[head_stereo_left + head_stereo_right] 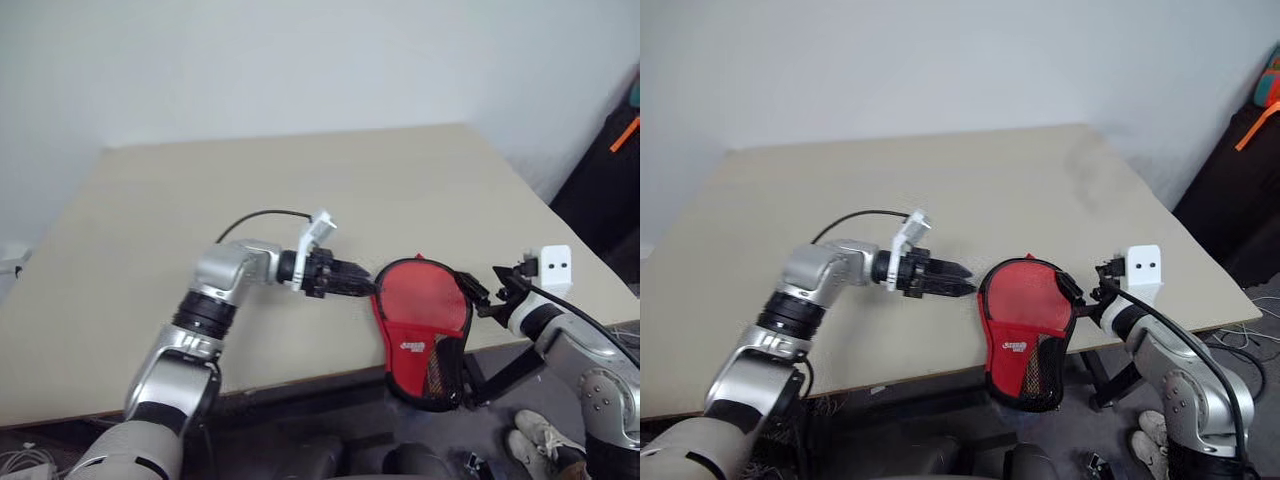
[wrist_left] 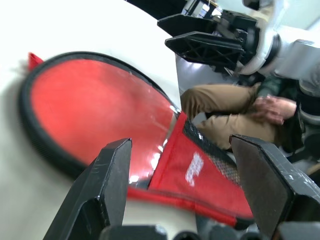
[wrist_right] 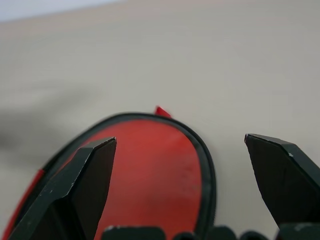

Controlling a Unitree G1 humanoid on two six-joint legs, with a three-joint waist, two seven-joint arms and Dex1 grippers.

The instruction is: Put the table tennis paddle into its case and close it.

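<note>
Case (image 1: 420,325) lies round end away, narrow end overhanging the table's (image 1: 250,180) near edge; both grippers (image 1: 362,282) (image 1: 490,292) empty, spread.

Beige table (image 1: 300,180), plain white wall (image 1: 300,60) behind.

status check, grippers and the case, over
Left gripper open, at the case's left edge. Right gripper open, at its right edge. Case lies over the table's near edge, narrow end overhanging. Nothing in the way.
</note>
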